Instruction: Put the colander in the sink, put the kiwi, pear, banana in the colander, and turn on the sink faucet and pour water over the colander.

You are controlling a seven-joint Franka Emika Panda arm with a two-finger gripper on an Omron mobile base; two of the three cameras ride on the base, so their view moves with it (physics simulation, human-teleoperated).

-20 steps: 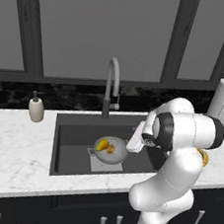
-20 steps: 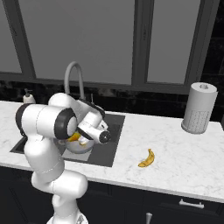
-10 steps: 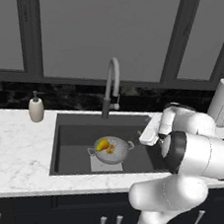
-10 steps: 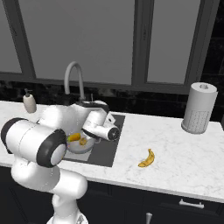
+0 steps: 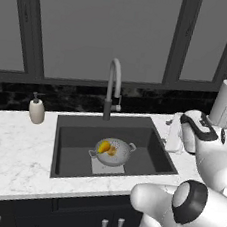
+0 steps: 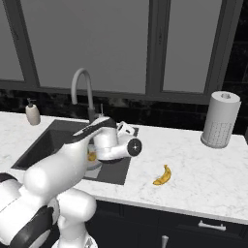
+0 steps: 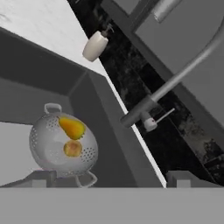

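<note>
Left base view: colander (image 5: 112, 151) seated in sink (image 5: 75, 153), pear (image 7: 71, 127) and kiwi (image 7: 72, 148) inside. Banana (image 6: 162, 175) left on desk (image 6: 203, 170), right of sink. Pincer (image 5: 173, 138) released, empty, near sink's right rim. Banana pickup judged next; rightward reach, descent required.

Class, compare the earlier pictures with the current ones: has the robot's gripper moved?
Yes. The gripper has swung right, from above the colander in the sink to over the sink's right rim, towards the banana.
</note>
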